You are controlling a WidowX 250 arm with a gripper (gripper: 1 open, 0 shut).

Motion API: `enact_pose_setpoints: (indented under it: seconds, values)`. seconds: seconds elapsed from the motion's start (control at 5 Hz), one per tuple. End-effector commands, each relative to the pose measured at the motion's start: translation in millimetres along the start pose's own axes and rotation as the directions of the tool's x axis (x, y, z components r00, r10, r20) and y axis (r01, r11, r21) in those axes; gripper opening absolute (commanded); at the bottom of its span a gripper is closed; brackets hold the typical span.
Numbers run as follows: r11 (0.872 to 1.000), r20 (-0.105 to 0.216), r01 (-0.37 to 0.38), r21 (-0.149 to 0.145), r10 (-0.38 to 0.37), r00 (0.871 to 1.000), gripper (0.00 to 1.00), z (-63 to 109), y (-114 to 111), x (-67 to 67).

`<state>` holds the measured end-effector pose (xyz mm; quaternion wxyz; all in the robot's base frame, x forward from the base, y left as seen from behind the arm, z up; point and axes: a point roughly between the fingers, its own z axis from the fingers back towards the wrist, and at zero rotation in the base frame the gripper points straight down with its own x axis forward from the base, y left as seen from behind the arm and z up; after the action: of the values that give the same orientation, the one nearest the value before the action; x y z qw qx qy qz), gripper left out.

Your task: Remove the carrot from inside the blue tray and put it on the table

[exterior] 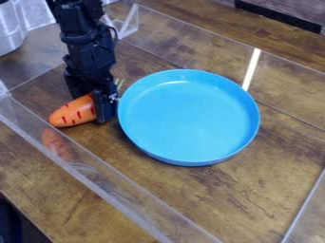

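In the 1 camera view, the claw [97, 95] is pointing straight down with its jaws released. The carrot [76, 111] is lying on the table [191, 204] at the claw's fingertips, outside the blue tray [191, 116]. Lifting carelessly risks a finger dragging the carrot along.

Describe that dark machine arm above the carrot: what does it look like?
The arm is mostly black, blocky and ribbed-looking, built from stacked boxy segments. It narrows down to a black end effector with short, squared fingers. Small white markings on the fingers and a black cable looping beside the wrist are visible at this resolution.
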<state>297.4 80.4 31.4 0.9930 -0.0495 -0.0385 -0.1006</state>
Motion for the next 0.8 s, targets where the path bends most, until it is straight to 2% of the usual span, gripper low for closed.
enact_pose_setpoints:
  seconds: [0.0,0.4,0.6]
  values:
    - [0.999,0.092,-0.018,0.052,0.013,0.996,1.0,33.8,12.2,9.3]
    - [0.998,0.135,-0.034,0.056,0.026,0.991,1.0,60.0,15.5,7.8]
    - [0.997,0.168,-0.041,0.061,0.031,0.985,1.0,74.4,18.7,7.0]
